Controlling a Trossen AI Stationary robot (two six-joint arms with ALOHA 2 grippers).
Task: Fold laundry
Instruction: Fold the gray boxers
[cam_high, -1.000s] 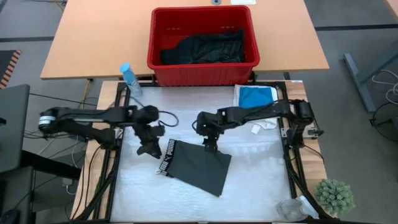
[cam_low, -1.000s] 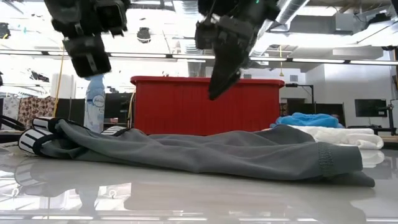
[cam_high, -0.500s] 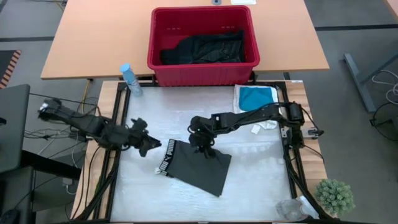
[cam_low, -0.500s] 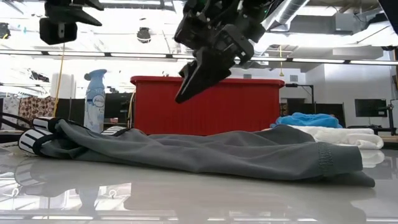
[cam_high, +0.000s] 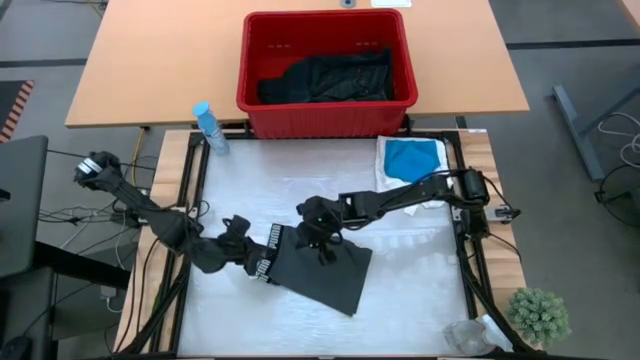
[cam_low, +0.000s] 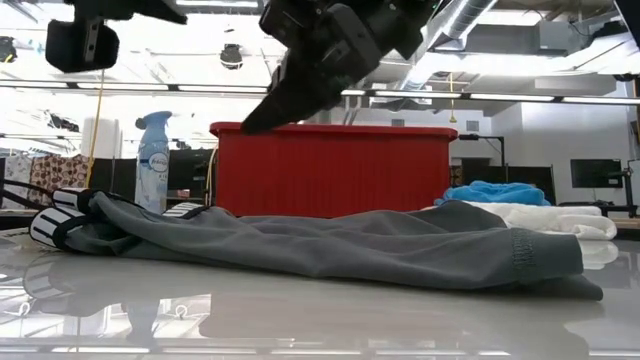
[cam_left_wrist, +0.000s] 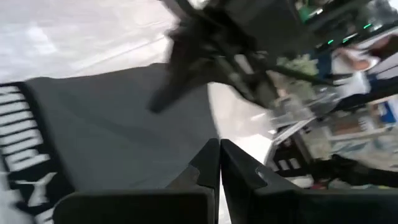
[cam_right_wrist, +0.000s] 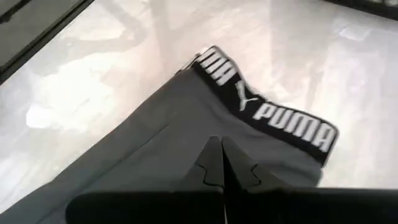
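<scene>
Grey garment (cam_high: 322, 270) lies flat; both grippers, left (cam_high: 237, 240) and right (cam_high: 322, 243), are above the table, fingers now together, empty; next fold pending.

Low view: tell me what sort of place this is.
Probably a lab or workshop, not a home: exposed ceiling ducts and strip lights overhead, monitors on desks behind, and a framed robot table with laundry.

Dark grey garment (cam_high: 325, 270), black waistband (cam_right_wrist: 273, 118) white lettering; red basket (cam_high: 325, 75); teal garment (cam_high: 412, 157).
</scene>
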